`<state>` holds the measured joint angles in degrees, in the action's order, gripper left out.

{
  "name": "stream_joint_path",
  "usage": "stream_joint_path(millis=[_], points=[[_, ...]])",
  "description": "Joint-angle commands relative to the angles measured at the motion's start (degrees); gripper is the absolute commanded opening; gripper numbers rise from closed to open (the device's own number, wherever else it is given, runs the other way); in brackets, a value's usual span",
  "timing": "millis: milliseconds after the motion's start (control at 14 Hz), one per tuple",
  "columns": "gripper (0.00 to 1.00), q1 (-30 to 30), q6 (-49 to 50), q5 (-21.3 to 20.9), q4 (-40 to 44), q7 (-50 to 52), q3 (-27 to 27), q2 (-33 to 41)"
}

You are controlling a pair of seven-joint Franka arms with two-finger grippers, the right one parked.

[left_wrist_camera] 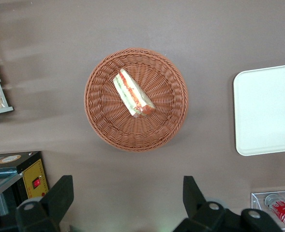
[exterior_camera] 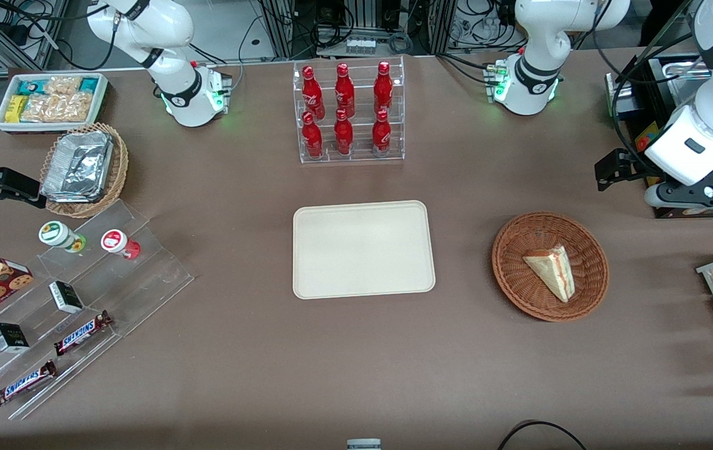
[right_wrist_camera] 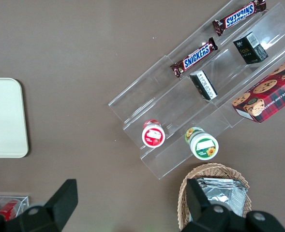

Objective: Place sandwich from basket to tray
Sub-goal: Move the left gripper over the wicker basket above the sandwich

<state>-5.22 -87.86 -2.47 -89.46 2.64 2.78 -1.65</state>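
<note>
- Nearest the front camera, at mid-height of the frame toward the working arm's end of the table: reddish-brown wicker basket (exterior_camera: 509,281), with the wrapped sandwich wedge (exterior_camera: 553,272) lying in it, filling edge showing.
- Level with the basket, at frame centre: cream tray (exterior_camera: 362,250), well apart from the basket, nothing on it.
- Farther back, above the tabletop: left gripper (left_wrist_camera: 127,198), fingers (left_wrist_camera: 60,195) spread wide, grasping nothing, clear of the basket.
- Farthest, upper centre: clear rack of red cola bottles (exterior_camera: 350,112).
</note>
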Motion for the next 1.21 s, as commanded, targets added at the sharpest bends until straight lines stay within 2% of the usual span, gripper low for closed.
stream_joint_path(millis=[0,214,714,1143], points=[[1.00,-0.76,0.85,1.15,0.78,-1.05,-0.93,0.25],[1.00,-0.32,0.94,4.22,0.95,-0.71,-1.02,0.07],[1.00,0.73,1.03,3.79,-0.97,0.17,-2.87,-0.98],[1.00,0.74,-14.15,3.79,-14.40,7.37,-2.87,-0.98]])
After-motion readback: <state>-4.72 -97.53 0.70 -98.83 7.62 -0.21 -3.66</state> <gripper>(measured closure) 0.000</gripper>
